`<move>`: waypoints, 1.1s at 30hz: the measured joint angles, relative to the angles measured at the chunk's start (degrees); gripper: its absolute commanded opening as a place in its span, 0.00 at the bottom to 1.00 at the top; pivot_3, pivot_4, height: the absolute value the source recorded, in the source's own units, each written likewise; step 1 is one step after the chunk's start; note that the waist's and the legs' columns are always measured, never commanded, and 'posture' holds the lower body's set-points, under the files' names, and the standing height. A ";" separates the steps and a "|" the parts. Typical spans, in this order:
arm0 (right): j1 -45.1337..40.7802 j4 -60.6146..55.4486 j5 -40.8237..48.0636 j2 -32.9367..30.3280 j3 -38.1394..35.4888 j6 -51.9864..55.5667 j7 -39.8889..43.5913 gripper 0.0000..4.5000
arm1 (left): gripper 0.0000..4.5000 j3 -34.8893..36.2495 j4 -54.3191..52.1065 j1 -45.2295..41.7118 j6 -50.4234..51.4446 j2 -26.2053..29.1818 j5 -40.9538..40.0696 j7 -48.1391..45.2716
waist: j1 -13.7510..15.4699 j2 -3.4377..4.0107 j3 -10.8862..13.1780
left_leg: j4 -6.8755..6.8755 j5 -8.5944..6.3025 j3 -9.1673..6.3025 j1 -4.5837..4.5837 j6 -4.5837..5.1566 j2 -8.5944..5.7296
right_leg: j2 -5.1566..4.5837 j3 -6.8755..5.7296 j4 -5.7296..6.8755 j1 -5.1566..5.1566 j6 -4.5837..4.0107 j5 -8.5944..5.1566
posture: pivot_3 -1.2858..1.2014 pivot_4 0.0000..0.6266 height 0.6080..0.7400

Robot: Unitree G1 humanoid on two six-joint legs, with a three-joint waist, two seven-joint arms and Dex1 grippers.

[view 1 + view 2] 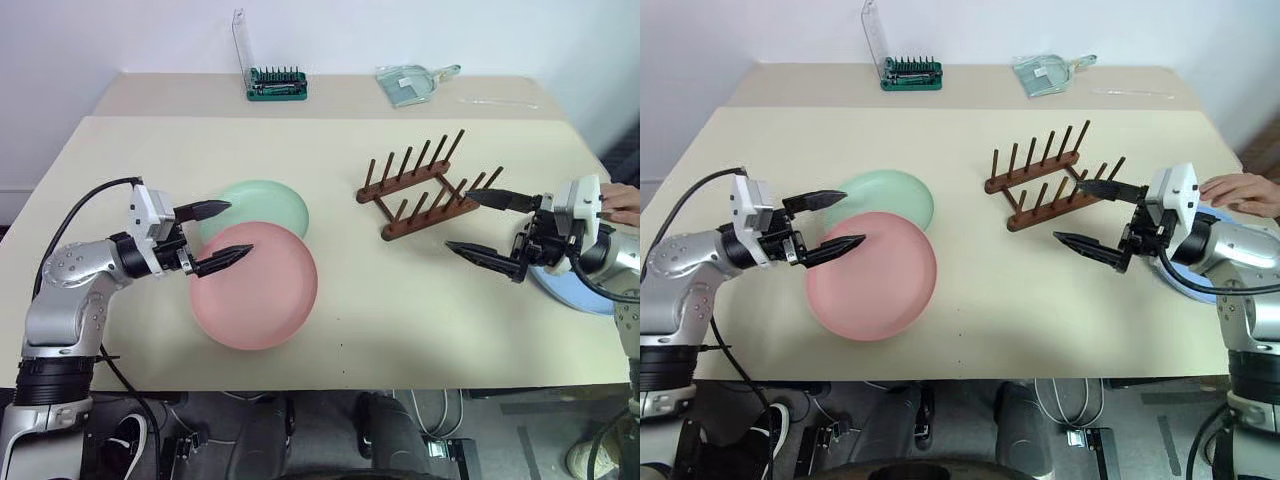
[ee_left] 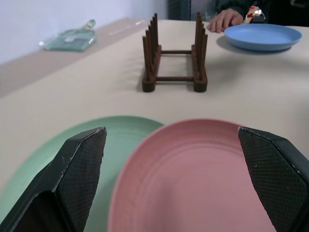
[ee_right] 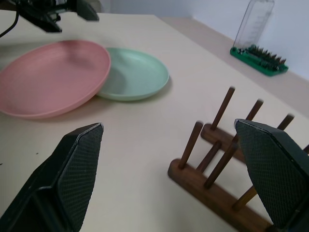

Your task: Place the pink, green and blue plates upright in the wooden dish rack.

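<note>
The round pink plastic plate (image 1: 255,285) lies flat at lower left of the frame, overlapping the green plate (image 1: 262,205). My left gripper (image 1: 220,236) hovers at its left edge, fingers spread, empty; the dark wooden rack (image 1: 425,185) stands right of centre, by my wide-open right gripper (image 1: 478,224).

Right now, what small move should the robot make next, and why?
Probably lower the open left gripper onto the near rim of the pink plate. It lies flat, overlapping the green plate, so it must go first; the wooden dish rack holds nothing yet.
</note>
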 measured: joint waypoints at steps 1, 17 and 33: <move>-0.79 0.36 -0.16 0.04 0.39 -0.04 0.19 0.99 | 1.00 0.02 -0.23 0.04 0.36 0.03 -0.05 0.12 | 0.01 0.00 0.00 | 0.00 0.00 0.00 0.00 0.00 0.00 | 0.00 0.00 0.00 0.00 0.00 0.00 | 0.52 0.24 0.88; -1.33 0.08 -1.56 2.16 1.29 -1.26 -2.37 0.99 | 1.00 -4.10 4.19 -10.49 6.38 1.33 0.29 -1.27 | 0.19 0.00 0.00 | 0.00 0.00 0.00 -0.02 -0.01 -0.01 | 0.01 -0.01 0.01 -0.01 0.00 0.00 | 0.52 0.24 0.88; -2.10 -1.32 -2.02 6.09 2.31 -3.58 -6.35 0.99 | 1.00 -12.60 7.63 -23.26 13.18 -3.29 3.52 -1.74 | 0.34 -0.03 0.01 | 0.08 0.01 -0.04 -0.10 -0.01 -0.03 | 0.00 -0.03 0.01 0.00 0.01 0.00 | 0.52 0.24 0.88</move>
